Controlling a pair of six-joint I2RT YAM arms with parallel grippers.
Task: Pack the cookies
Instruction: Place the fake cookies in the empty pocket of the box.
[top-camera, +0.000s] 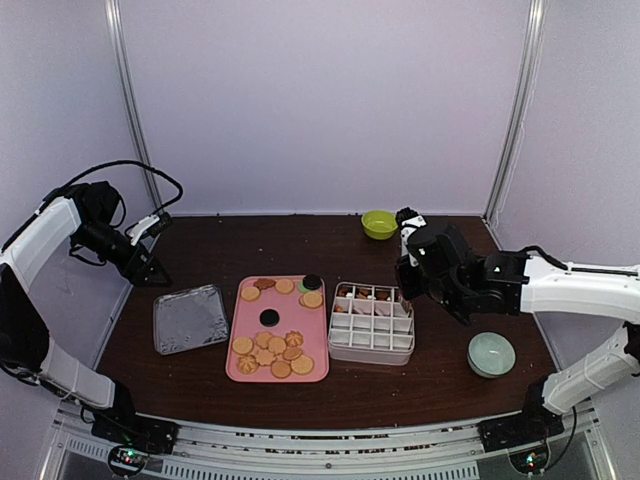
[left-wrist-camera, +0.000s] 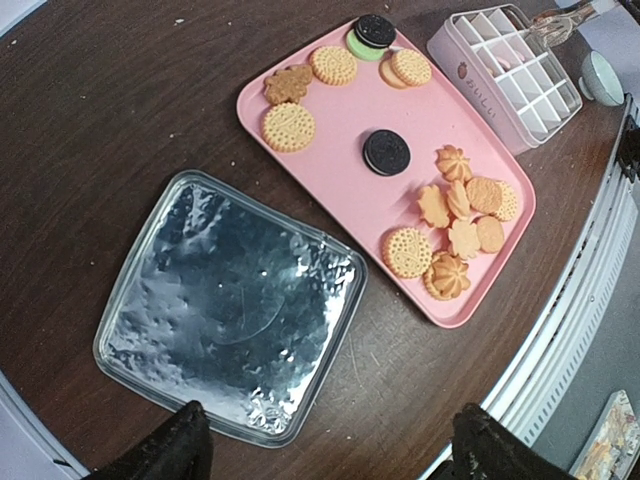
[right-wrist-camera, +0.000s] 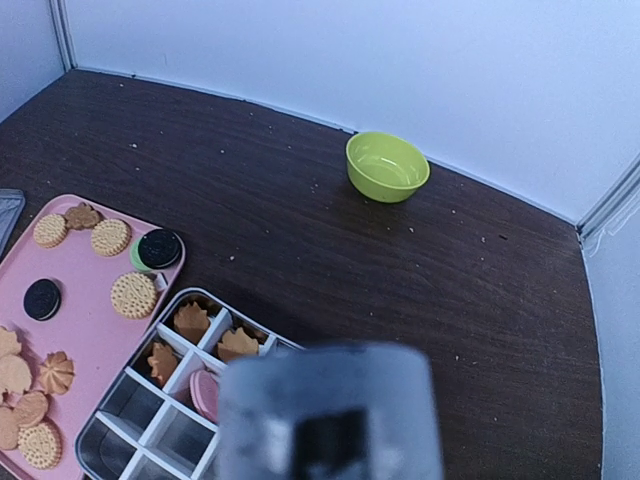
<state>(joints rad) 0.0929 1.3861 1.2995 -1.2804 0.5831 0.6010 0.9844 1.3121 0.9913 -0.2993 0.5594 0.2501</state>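
Observation:
Several golden cookies (top-camera: 275, 350) lie on a pink tray (top-camera: 285, 325), mostly at its near end, with a few at the far end and a black cookie (top-camera: 268, 317) in the middle. They also show in the left wrist view (left-wrist-camera: 460, 205). A white divided box (top-camera: 372, 335) stands right of the tray, with brown and pink cookies (right-wrist-camera: 190, 320) in its back compartments. My right gripper (top-camera: 405, 275) hovers over the box's back right corner, shut on grey metal tongs (right-wrist-camera: 330, 420) that hide its fingers. My left gripper (left-wrist-camera: 335, 450) is open and empty, raised above the table's left side.
A square foil tray (top-camera: 190, 318) lies left of the pink tray, below my left gripper (top-camera: 150, 268). A green bowl (top-camera: 379, 224) stands at the back by the wall. A pale bowl (top-camera: 491, 354) stands at the front right. White walls enclose three sides of the table.

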